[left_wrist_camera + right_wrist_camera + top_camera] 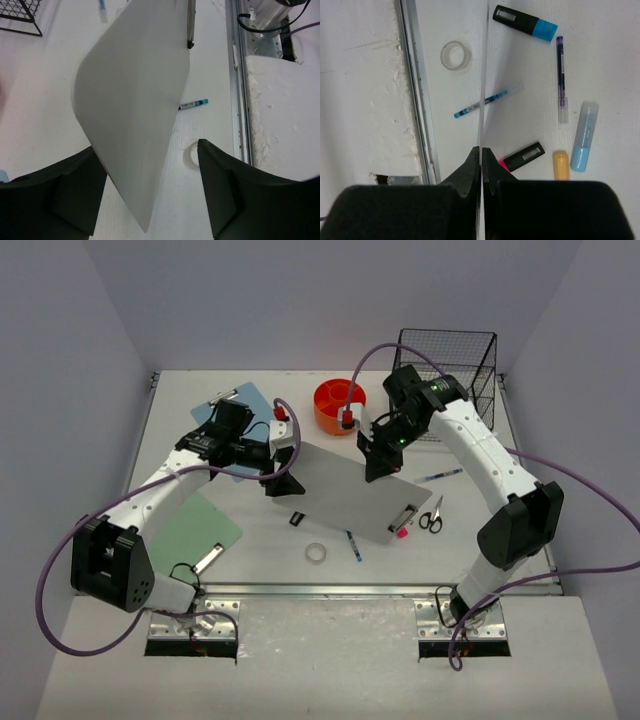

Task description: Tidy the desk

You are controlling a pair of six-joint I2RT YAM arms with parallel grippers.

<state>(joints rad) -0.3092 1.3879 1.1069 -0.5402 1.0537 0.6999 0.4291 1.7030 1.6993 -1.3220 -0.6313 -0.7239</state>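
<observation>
The white desk [262,562] holds scattered stationery. A grey clipboard [350,490] is tilted up off it in the middle. My right gripper [378,466] is shut on the clipboard's far edge; in the right wrist view the board [482,95] shows edge-on between the closed fingers [481,152]. My left gripper [281,481] is open at the clipboard's left corner. In the left wrist view that corner [135,105] hangs between the spread fingers [150,195], closer to the left one.
A blue clipboard [238,402] lies under the left arm and a green one [195,530] at front left. An orange bowl [338,406] and black wire rack [450,375] stand at the back. Tape roll [316,553], pen [353,545], scissors [430,517] and black highlighter [296,518] lie near the front rail [330,589].
</observation>
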